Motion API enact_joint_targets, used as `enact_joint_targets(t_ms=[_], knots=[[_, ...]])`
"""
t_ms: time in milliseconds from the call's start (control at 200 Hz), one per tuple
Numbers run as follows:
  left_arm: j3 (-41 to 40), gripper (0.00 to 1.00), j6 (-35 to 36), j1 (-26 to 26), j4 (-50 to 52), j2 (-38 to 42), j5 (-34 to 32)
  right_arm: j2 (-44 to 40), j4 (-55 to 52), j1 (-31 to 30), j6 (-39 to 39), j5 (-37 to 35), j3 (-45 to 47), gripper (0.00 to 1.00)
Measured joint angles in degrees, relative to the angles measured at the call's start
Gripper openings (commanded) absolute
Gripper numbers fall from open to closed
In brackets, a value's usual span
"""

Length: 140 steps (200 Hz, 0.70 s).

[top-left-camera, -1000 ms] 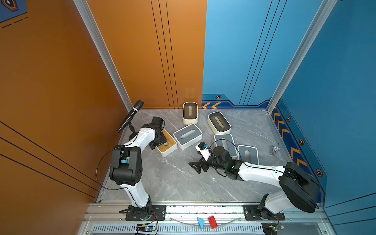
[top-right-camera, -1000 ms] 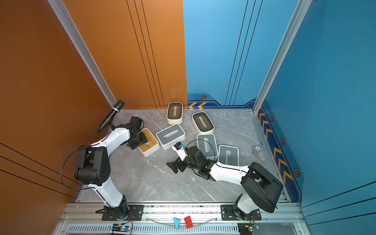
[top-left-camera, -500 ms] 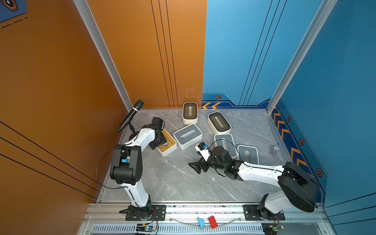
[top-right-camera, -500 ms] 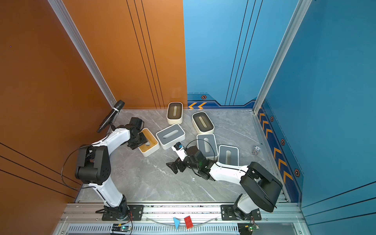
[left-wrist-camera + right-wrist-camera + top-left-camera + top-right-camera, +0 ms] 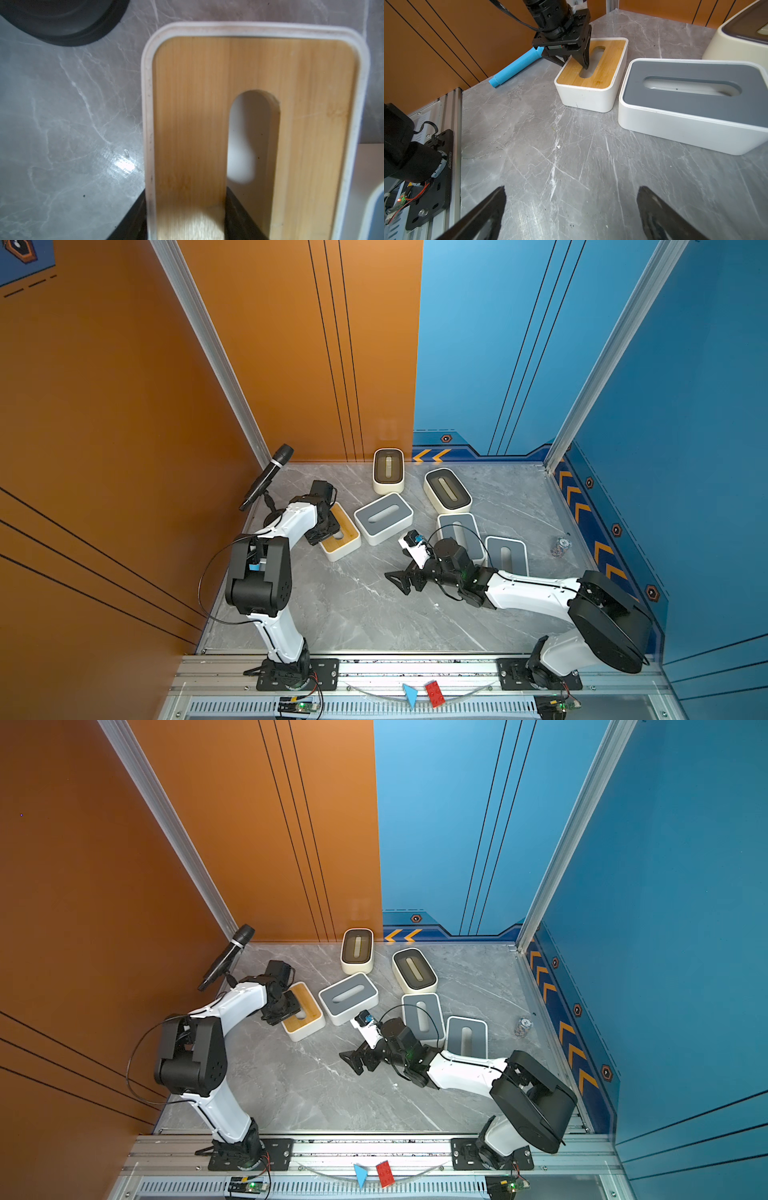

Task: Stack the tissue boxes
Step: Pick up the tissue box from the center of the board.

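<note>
Six boxes lie singly on the table (image 5: 353,614) and none is stacked yet, so you look to be at the first lift. Your left gripper (image 5: 322,533) is clenched on the wood-lidded box (image 5: 348,527) at the left of the group. In the right wrist view one finger (image 5: 583,56) goes down into the slot and the other sits outside the left long wall, pinching lid and wall between them.

That box's long axis runs far to near, leaning slightly right. Just to its right, across a narrow gap, sits the grey-lidded box (image 5: 383,517), whose long axis runs near-left to far-right, roughly crosswise. If you choose it as the base, expect to lift, carry right and turn the wrist until the two outlines agree.

Your right gripper (image 5: 397,583) is released, jaws wide over bare table, near-right of that grey-lidded box and holding nothing. Keep it out of the carry path.

Two dark-lidded boxes (image 5: 388,468) (image 5: 446,489) stand farther back, and a grey-lidded pair (image 5: 459,533) (image 5: 506,553) lies to the right beside the right arm. The black microphone (image 5: 266,477) leans at the far-left corner behind your left arm, so mind the elbow when you raise it.
</note>
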State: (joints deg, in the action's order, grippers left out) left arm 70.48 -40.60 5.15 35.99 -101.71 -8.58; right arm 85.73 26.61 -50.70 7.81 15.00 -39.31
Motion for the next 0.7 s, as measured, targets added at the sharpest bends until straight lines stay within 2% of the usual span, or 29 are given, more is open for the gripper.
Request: enact_joint_targets(t_ms=[285,701], knots=[[-1.99,0.46,0.0,-0.24,-0.52,1.75,-0.42,-0.02,1.03,0.26,-0.07,0.81,0.0,1.0],[-4.81,0.44,1.46,-0.59,1.55,9.22,-1.46,-0.02,5.66,2.84,2.34,3.76,1.07,1.0]])
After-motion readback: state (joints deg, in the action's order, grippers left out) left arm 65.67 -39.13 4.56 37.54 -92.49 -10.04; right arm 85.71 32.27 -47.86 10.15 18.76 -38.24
